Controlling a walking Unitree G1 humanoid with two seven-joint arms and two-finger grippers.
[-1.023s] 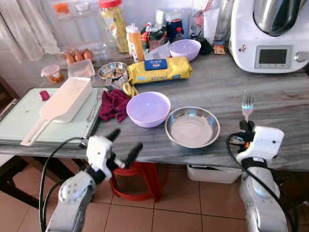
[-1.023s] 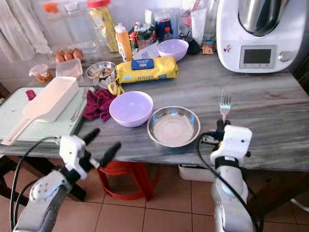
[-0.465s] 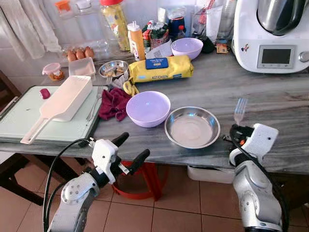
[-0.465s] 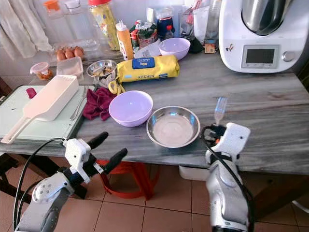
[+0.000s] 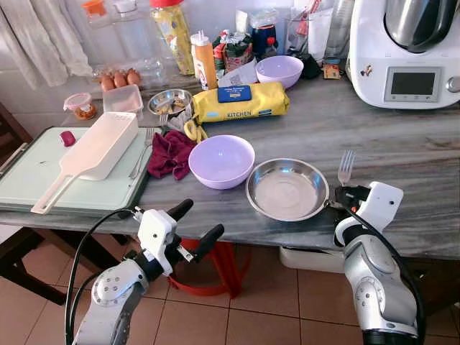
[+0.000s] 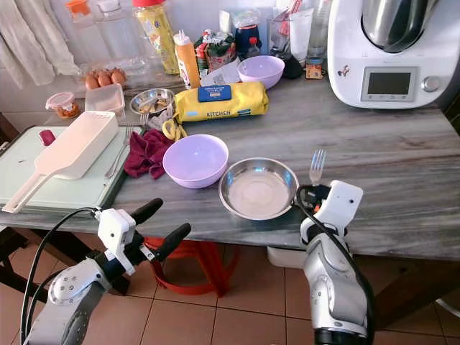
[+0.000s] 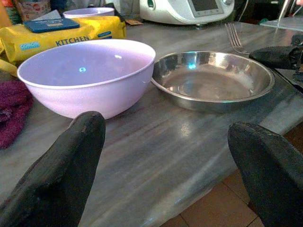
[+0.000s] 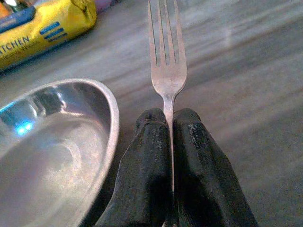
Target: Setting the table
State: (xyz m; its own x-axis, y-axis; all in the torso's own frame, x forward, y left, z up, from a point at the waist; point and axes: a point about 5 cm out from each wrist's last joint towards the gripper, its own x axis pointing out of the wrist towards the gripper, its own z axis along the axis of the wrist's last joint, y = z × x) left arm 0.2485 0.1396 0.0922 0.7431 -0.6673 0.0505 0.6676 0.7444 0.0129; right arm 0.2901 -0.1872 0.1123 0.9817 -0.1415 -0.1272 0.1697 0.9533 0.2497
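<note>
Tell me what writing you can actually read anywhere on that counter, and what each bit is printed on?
"KITCHEN": on the yellow pack behind the purple bowl; the left wrist view shows it too.
The blue label on top of that pack: too small to read.
The white kitchen machine's screen: nothing legible.
The bottles and jars at the back: labels too blurred to read.
</note>
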